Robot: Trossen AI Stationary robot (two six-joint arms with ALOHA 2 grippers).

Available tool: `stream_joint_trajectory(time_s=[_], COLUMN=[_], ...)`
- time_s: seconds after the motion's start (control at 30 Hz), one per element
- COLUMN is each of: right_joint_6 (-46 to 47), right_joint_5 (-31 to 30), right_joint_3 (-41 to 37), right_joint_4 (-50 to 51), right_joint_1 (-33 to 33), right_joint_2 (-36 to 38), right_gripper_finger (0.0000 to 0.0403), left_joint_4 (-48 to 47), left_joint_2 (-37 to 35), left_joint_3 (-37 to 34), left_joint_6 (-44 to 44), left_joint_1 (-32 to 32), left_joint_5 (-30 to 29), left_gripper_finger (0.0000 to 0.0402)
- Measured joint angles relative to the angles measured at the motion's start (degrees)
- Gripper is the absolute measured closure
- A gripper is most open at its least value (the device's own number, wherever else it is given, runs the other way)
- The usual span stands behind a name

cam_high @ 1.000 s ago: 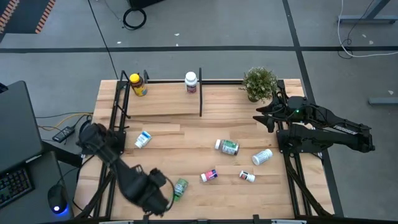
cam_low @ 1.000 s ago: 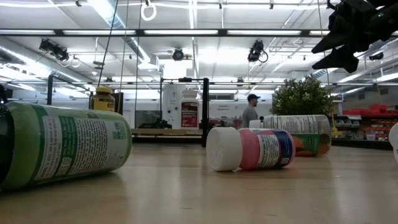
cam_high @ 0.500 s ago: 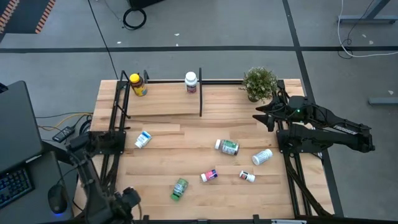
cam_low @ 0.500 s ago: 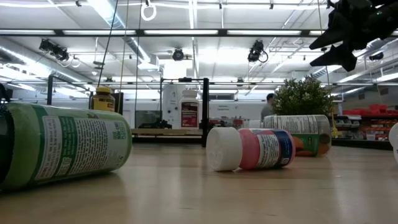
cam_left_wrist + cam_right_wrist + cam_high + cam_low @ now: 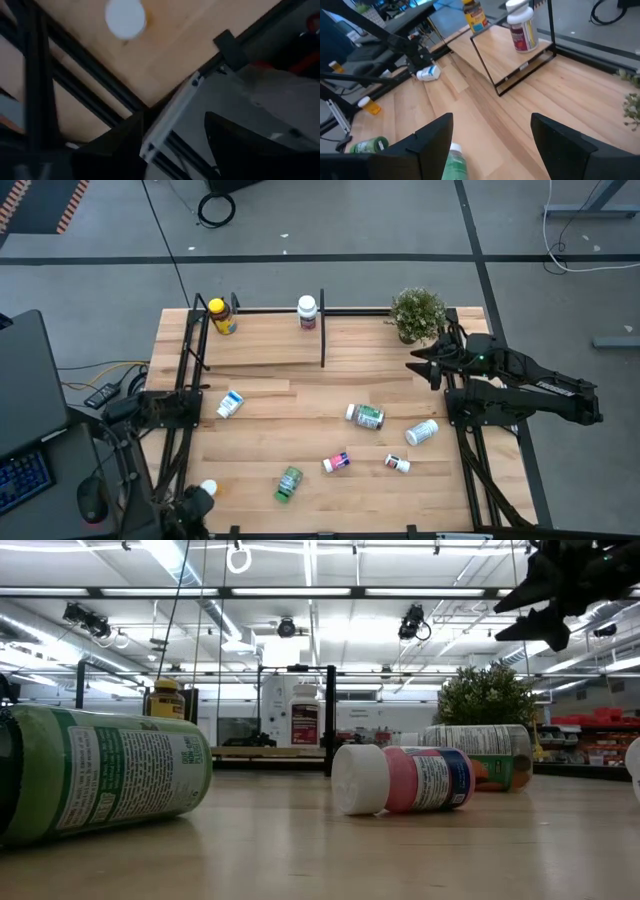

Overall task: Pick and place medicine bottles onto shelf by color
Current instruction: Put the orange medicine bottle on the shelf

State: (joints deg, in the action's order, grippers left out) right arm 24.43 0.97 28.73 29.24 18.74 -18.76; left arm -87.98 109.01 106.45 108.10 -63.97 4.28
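Amber bottle (image 5: 222, 317) and white bottle (image 5: 307, 311) upright on shelf (image 5: 262, 340), others lying scattered (green bottle (image 5: 290, 483) nearest front)

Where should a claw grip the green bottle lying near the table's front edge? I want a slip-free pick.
Grip the green bottle across its labelled body, coming straight down: it lies on its side, the long round body exposed, clear table on both flanks.

Two bottles (image 5: 222, 316) stand on the shelf (image 5: 260, 345), seven more lie on the tabletop (image 5: 310, 420), and one plant (image 5: 417, 313) sits at its far right corner.
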Motion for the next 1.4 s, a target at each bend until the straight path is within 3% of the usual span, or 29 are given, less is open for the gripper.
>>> stream_joint_trajectory(time_s=[0.2, 0.4, 0.73, 0.9, 1.0, 1.4], right_joint_6=[0.6, 1.1, 1.2, -0.1, -0.2, -2.1], right_joint_5=[0.1, 0.4, 1.0, 1.0, 1.0, 1.0], right_joint_3=[0.0, 0.0, 0.0, 0.0, 0.0, 0.0], right_joint_4=[-1.7, -1.7, -1.8, -1.7, -1.7, 1.3], right_joint_1=[0.0, 0.0, 0.0, 0.0, 0.0, 0.0], right_joint_2=[0.0, 0.0, 0.0, 0.0, 0.0, 0.0], right_gripper_finger=[0.0129, 0.0129, 0.0129, 0.0129, 0.0129, 0.0129], left_joint_4=[0.6, 16.5, 19.5, 31.4, 35.2, 33.0], left_joint_2=[-1.0, -7.7, -22.4, -29.1, -29.9, -29.9], left_joint_3=[-2.4, -16.0, -32.3, -39.9, -42.5, -49.6], left_joint_6=[-12.7, -16.5, -25.2, -25.0, -26.2, -26.9], left_joint_1=[4.4, 7.0, 11.9, 11.2, 10.4, 6.0], left_joint_5=[-0.3, 0.5, 3.3, 5.5, 5.5, 4.3], left_gripper_finger=[0.0165, 0.0176, 0.0186, 0.0190, 0.0192, 0.0150])
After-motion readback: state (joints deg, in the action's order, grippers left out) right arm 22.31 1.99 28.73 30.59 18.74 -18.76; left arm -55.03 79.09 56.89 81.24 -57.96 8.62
